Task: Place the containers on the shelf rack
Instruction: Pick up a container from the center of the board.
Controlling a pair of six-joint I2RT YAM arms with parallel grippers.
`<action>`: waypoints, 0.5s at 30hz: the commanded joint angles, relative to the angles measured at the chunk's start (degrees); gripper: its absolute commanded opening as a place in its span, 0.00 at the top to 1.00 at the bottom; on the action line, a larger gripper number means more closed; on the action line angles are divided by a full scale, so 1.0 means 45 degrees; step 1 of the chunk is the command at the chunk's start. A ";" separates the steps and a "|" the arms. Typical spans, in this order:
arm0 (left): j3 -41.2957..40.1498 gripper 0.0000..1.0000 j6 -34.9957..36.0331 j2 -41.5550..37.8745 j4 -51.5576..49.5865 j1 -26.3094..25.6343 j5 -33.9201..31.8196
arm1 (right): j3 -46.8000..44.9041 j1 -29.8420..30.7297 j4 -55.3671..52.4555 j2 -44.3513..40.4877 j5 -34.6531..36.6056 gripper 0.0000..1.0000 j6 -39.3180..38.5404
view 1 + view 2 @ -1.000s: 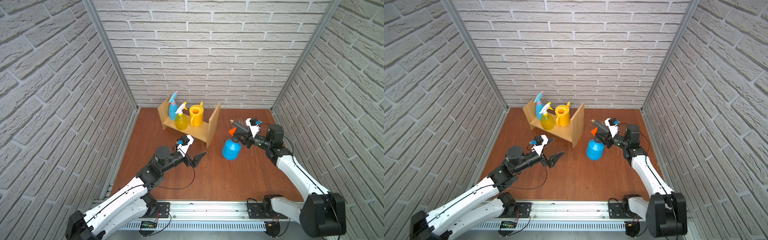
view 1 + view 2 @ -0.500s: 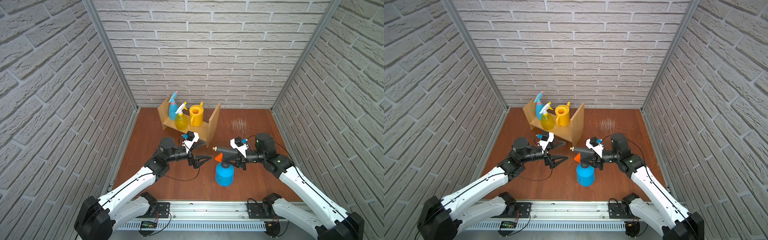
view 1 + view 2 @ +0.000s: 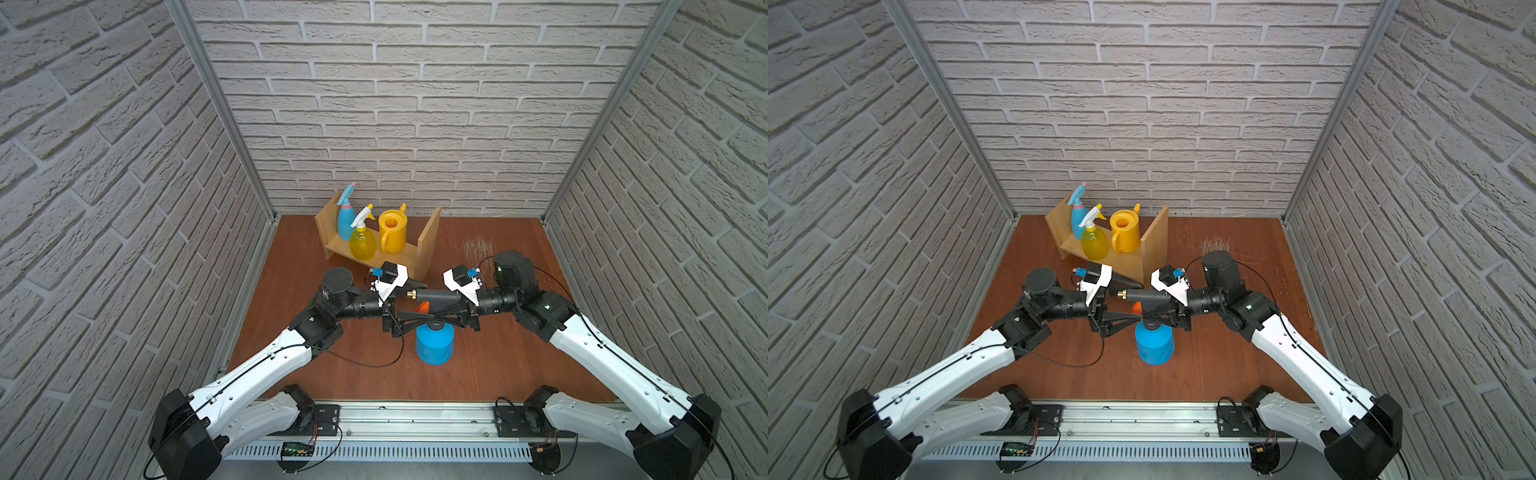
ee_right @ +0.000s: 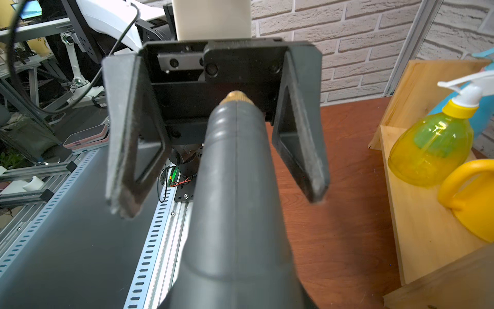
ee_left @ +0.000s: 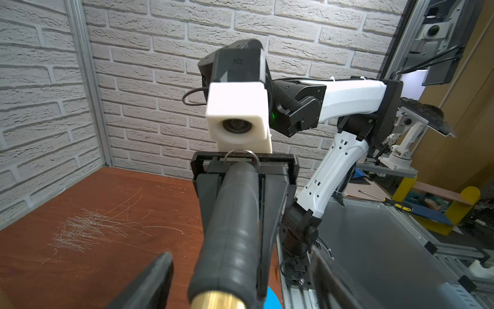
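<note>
We see the sprayer [image 3: 434, 347] in the middle of both top views, below the rack [image 3: 430, 232] and well apart from it. Its blue body hangs under a grey handle [image 3: 436, 296] that lies level across the frame. We cannot tell whether the base touches the surface [image 3: 498, 353].

The right tool [image 3: 442, 309] comes in from the right of the frame and is clenched on the handle. In the left wrist view its two fingers press flat against both sides of the grey grip.

The left tool [image 4: 220, 200] comes in from the left and meets it head-on. Its jaws are released. In the right wrist view its fingers [image 4: 133, 139] stand either side of the handle with a clear gap on each side, touching nothing. The handle's brass tip [image 4: 235, 96] points into that gap, close to the tool's base. In a top view the near fingers of the two tools almost meet tip to tip just above the blue body.

At the centre top of the surface, three containers stand upright on the rack's board between its end panels. The blue bottle [image 3: 345, 222] is leftmost and furthest back. The yellow bottle [image 3: 362, 245] is just in front of it. The can [image 3: 392, 232] is to the right, near the right panel.
</note>
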 commanded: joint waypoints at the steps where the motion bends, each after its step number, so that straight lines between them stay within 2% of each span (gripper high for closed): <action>1: 0.0477 0.21 0.0233 -0.0024 -0.0040 -0.0030 0.0201 | 0.0420 0.0154 0.0064 -0.0084 -0.0095 0.96 -0.0304; 8: 0.0655 0.28 -0.0023 -0.0118 0.0385 -0.0081 0.0175 | 0.0612 0.0364 -0.0081 0.0025 0.0021 0.96 -0.0432; 15: 0.0674 0.42 -0.0290 -0.0131 0.0777 -0.0179 0.0197 | 0.0742 0.0555 -0.0196 0.0084 0.0132 0.96 -0.0538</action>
